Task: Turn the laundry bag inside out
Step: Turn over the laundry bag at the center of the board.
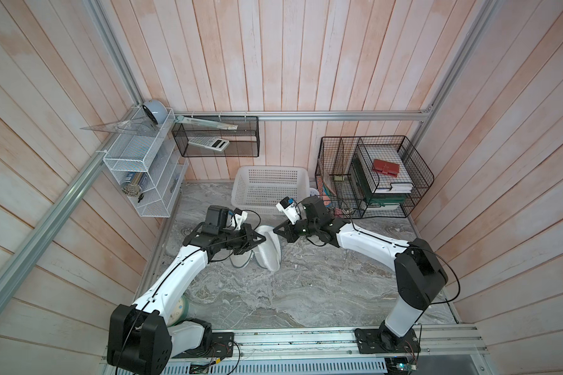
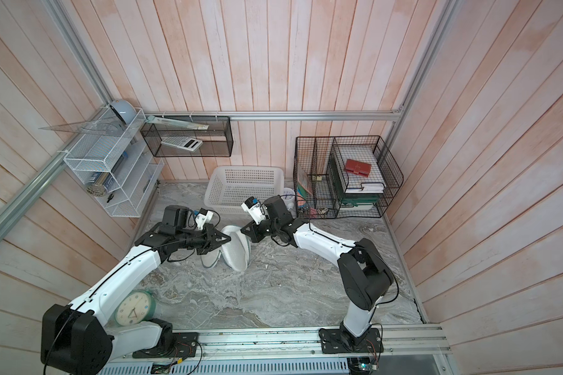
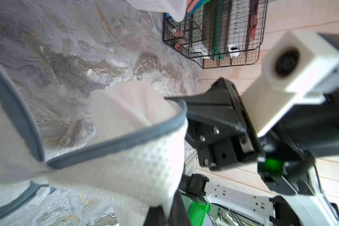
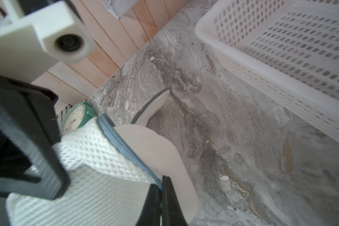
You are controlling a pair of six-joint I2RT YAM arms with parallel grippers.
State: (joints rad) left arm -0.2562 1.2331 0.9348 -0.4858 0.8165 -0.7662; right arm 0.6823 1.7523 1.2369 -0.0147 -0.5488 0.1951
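I had the laundry bag up on edge on the marble surface at the centre of both top views, just in front of the white basket. The left tool was pinched shut on its mesh side and the right tool clamped narrow on the grey-teal rim. I judged the best way was to hold the left grip as an anchor and draw the rim slowly outward over the dome, keeping the mouth wide so the mesh rolled rather than bunched, since a yank might slip the thin trim.
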